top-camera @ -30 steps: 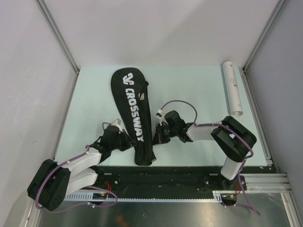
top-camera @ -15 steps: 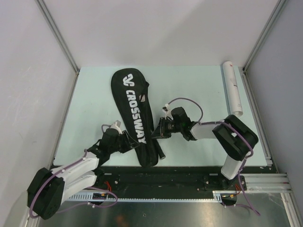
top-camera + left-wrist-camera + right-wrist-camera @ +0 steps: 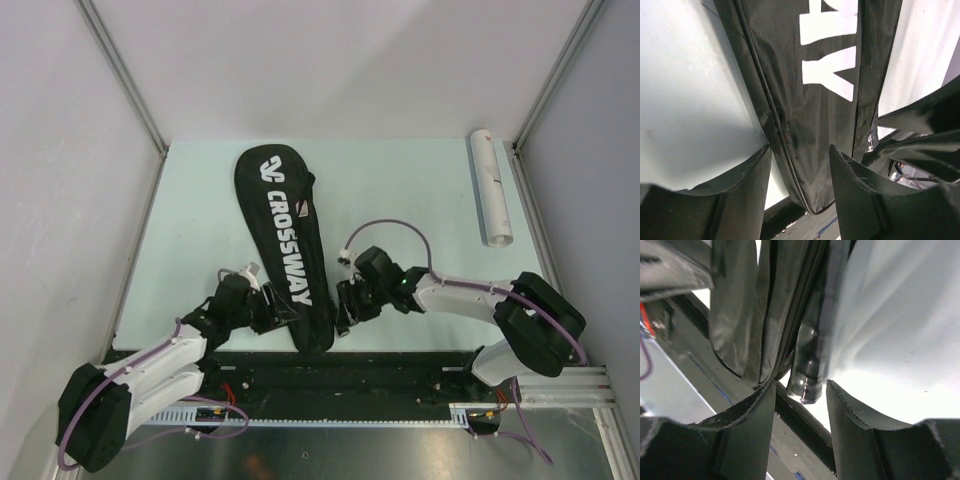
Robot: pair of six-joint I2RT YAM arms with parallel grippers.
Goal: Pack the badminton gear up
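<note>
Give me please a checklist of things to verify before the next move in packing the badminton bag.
1. Left gripper open: ok, jaws apart over the bag edge.
2. Right gripper open: ok, jaws apart on either side of the racket handle end.
3. Handle fully inside bag: not ok, its end shows outside the narrow end.
4. White tube packed: not ok, it lies at the far right edge of the table.
5. Shuttlecocks packed: cannot tell, none in view.
</note>
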